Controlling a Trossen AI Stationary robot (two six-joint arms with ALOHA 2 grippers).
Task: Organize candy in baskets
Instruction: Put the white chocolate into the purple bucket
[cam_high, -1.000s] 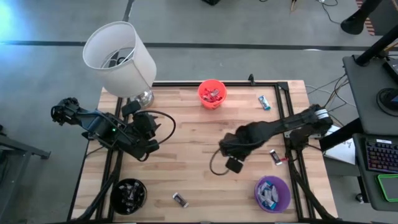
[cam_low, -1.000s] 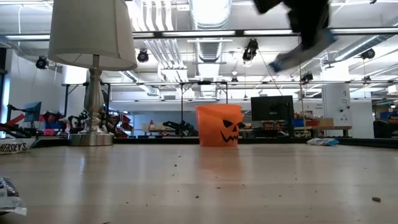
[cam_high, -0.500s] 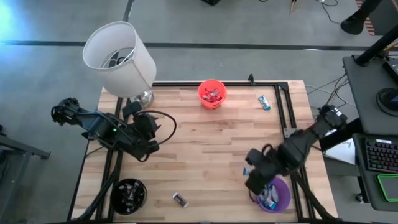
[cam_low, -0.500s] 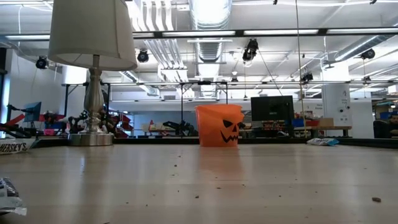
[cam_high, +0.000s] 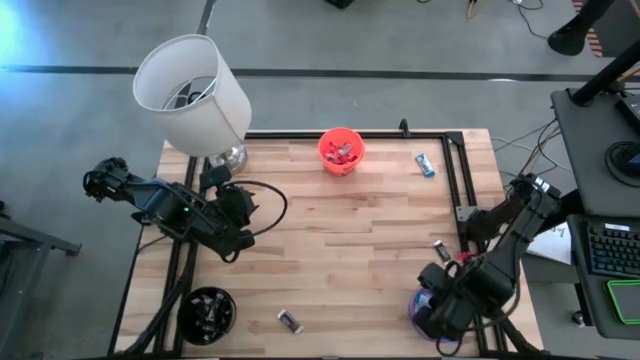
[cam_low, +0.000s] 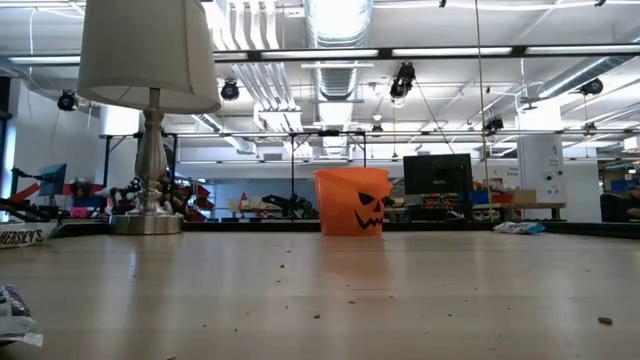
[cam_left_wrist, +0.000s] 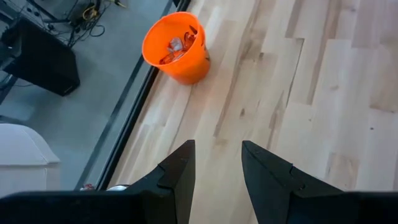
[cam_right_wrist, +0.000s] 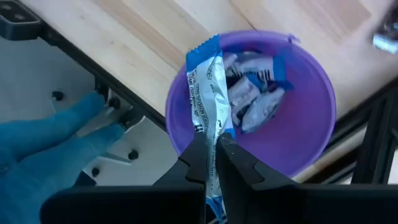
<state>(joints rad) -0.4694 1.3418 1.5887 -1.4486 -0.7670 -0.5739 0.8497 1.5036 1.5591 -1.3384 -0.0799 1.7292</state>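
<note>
A: High view: why is the right gripper (cam_high: 437, 318) at lower right, over the purple basket (cam_high: 425, 300)?
B: Probably to drop its candy there. Three baskets show: orange basket (cam_high: 340, 150), purple, black basket (cam_high: 207, 313). Three loose candies lie on the surface (cam_high: 330, 230).

A: Right wrist view?
B: Gripper clenched on a blue-and-white candy (cam_right_wrist: 210, 87) above the purple basket.

A: Left wrist view?
B: Left gripper (cam_left_wrist: 216, 167) released, empty.
</note>
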